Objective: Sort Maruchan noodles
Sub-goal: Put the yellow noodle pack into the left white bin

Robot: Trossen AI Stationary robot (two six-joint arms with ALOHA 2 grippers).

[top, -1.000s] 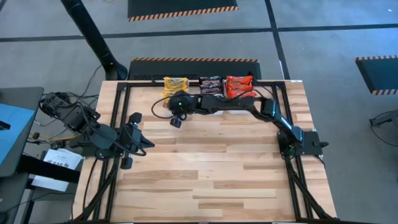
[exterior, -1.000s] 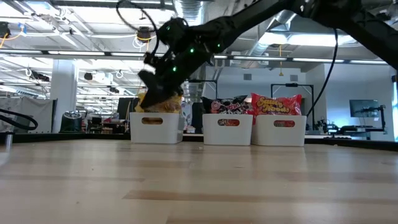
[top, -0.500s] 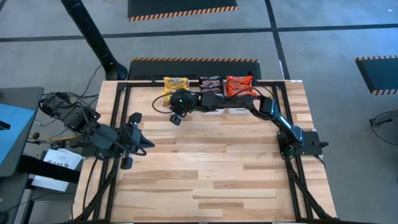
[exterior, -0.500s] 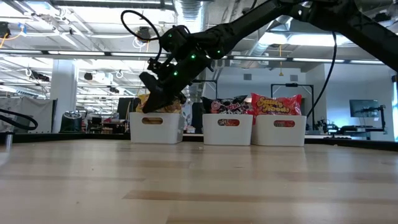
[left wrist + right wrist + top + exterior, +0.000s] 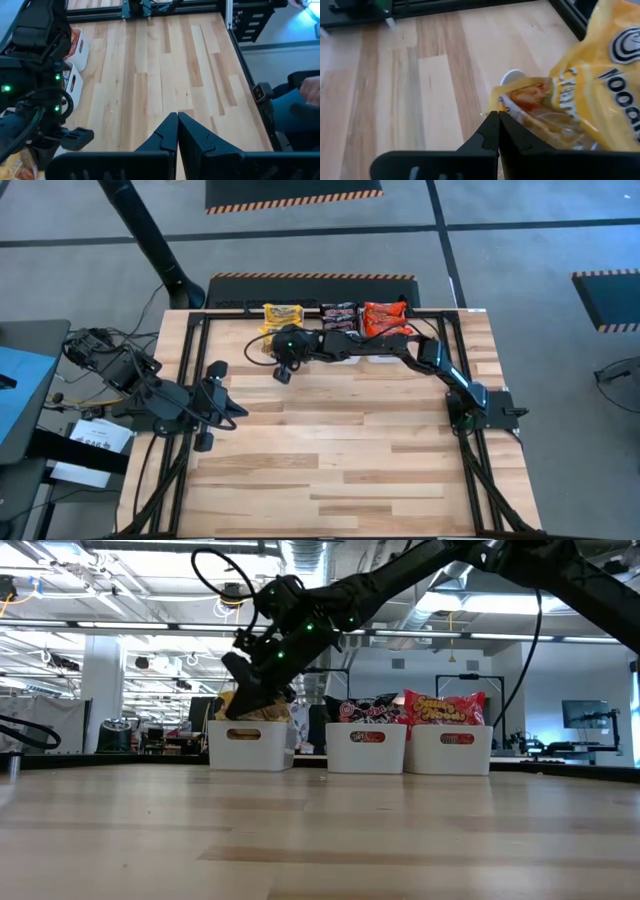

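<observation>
Three white bins stand in a row at the table's far edge. The left one point(image 5: 250, 747) holds yellow Maruchan packets point(image 5: 283, 312), the middle one dark packets point(image 5: 368, 711), the right one red packets point(image 5: 443, 707). My right gripper point(image 5: 233, 706) reaches across from the right and hovers, tipped down, over the near-left corner of the yellow bin. Its fingers are shut point(image 5: 497, 117), with the yellow packets point(image 5: 570, 100) just beyond and beside the tips. My left gripper point(image 5: 177, 120) is shut and waits at the table's left side point(image 5: 232, 410).
My right arm point(image 5: 380, 348) lies above the near edges of the middle and right bins. A black frame point(image 5: 185, 380) runs along the table's left and right sides. Bare wood point(image 5: 340, 450) spreads across the middle and near part of the table.
My right gripper has dipped a little toward the yellow bin and then eased slightly back up, staying over the bin's near-left corner. The forearm swung a bit toward the far edge and back. The packets in the bins have stayed put.
</observation>
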